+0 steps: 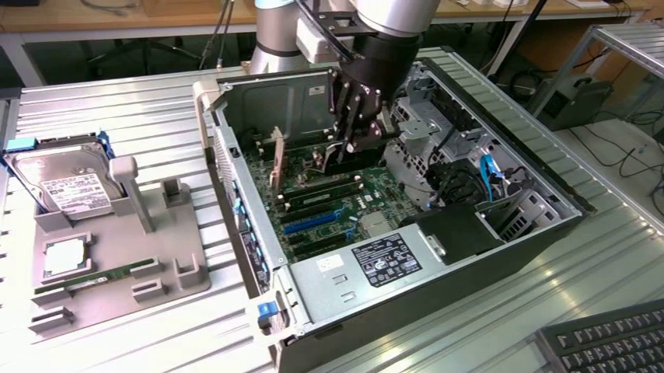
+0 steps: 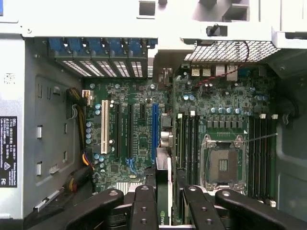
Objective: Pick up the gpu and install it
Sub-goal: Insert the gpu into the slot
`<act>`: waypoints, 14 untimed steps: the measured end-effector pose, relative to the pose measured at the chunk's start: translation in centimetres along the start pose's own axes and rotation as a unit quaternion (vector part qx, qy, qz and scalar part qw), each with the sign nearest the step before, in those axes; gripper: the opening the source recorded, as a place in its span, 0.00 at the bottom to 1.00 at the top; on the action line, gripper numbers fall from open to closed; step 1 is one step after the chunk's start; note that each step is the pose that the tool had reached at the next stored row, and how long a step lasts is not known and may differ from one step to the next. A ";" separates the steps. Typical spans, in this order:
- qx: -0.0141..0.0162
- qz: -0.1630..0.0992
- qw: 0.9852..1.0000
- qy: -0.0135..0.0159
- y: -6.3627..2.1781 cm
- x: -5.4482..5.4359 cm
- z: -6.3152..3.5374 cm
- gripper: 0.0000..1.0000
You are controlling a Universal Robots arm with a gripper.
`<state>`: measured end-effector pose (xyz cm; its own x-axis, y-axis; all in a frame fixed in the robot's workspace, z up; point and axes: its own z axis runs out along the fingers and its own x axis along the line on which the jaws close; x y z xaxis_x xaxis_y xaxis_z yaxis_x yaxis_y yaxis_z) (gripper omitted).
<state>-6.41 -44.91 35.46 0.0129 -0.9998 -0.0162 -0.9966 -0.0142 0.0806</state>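
My gripper [image 1: 350, 146] reaches down into the open computer case [image 1: 539, 183], over the motherboard [image 2: 139, 143]. It is shut on the gpu [image 2: 163, 179], which the wrist view shows edge-on between the black fingers [image 2: 144, 206]: a thin green card with a silver metal end. In the exterior view the gpu [image 1: 353, 161] is a dark block hanging under the fingertips, above the board's middle. The card's line runs close beside the long blue slot [image 2: 154, 129]. Whether its edge touches a slot is hidden.
A grey fixture [image 1: 166, 256] on the exterior view's left holds a silver hard drive [image 1: 64, 183], a processor chip [image 1: 64, 256] and a memory stick [image 1: 89, 280]. Inside the case are the bare processor socket [image 2: 223, 165], a white slot [image 2: 104, 127] and the power supply [image 1: 379, 260]. A keyboard [image 1: 612, 342] lies nearby.
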 end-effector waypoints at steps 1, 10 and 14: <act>0.000 0.000 1.000 0.000 0.14 0.1 0.17 0.26; 0.000 0.000 1.000 0.000 1.34 1.1 2.14 0.26; 0.000 0.000 1.000 0.000 1.43 1.1 2.88 0.26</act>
<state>-8.05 -45.98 32.69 0.0130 -0.9998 -0.0165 -0.9966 -0.0143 0.0806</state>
